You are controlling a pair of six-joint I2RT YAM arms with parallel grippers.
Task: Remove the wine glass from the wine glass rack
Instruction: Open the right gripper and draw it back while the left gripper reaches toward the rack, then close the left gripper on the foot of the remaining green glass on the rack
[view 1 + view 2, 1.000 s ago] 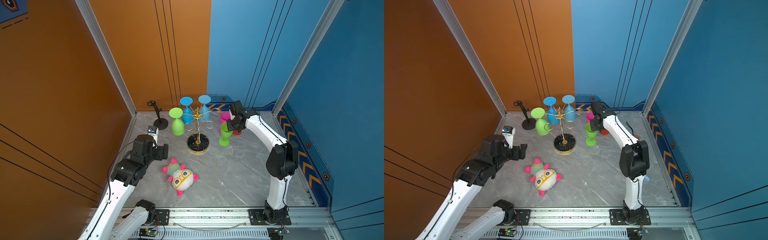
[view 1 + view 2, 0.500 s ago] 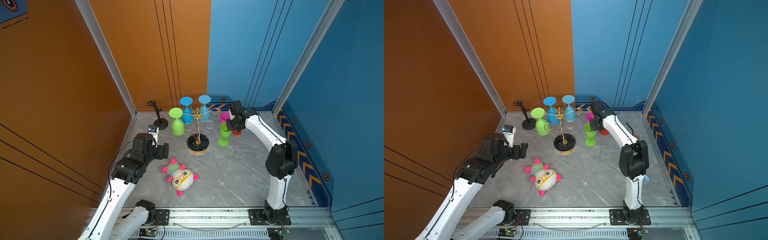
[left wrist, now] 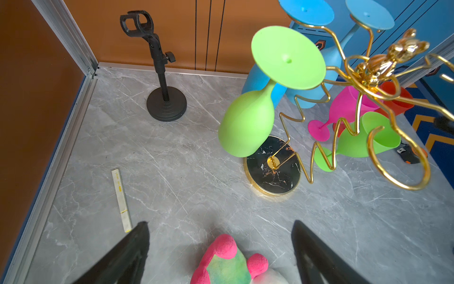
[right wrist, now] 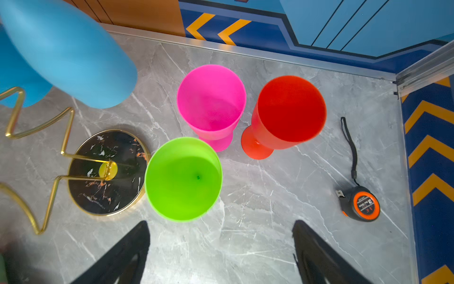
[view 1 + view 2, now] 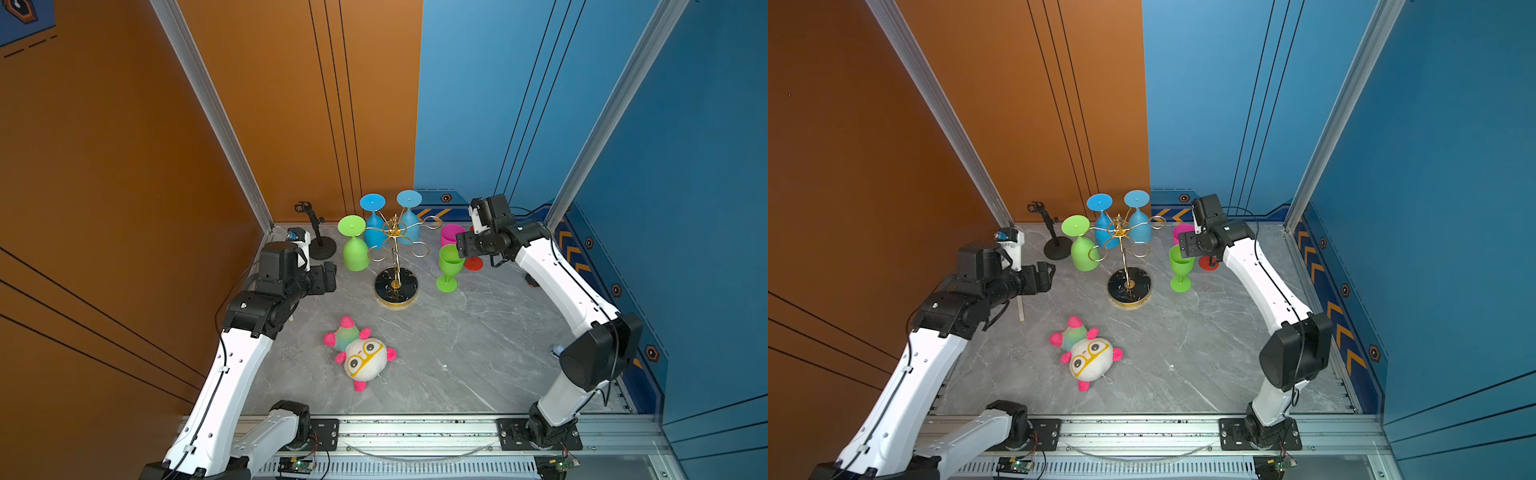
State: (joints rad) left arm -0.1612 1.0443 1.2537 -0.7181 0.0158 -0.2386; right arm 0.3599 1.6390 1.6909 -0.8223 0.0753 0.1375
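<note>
Starting left: left gripper [image 3: 220, 222] has its fingers spread wide with nothing between them. Only the fingertips show in its wrist view.

Pale stick [image 3: 120, 199] lies flat just outside one fingertip. The arm mostly hides it in both top views.

Black clamp stand [image 3: 164, 73] is upright, well beyond the fingers.

Plush toy [image 5: 361, 353] is whole in both top views, cropped between the fingers in the wrist view.

Rack [image 5: 395, 249] is upright ahead of the left fingers. It carries a hung green glass [image 5: 355, 249] and two blue glasses [image 5: 372, 232], all upside down.

Standing green glass [image 4: 184, 179] is upright on the table, off the rack, just beside its base. It sits ahead of the right gripper [image 4: 220, 222], whose fingers are wide apart with nothing between them. Can't tell contact from the top views.

Pink glass [image 4: 211, 100] and red glass [image 4: 290, 110] stand just beyond. From above, only the red one's foot shows.

Tape measure [image 4: 361, 202] lies outside one finger and is clear only in the right wrist view.
</note>
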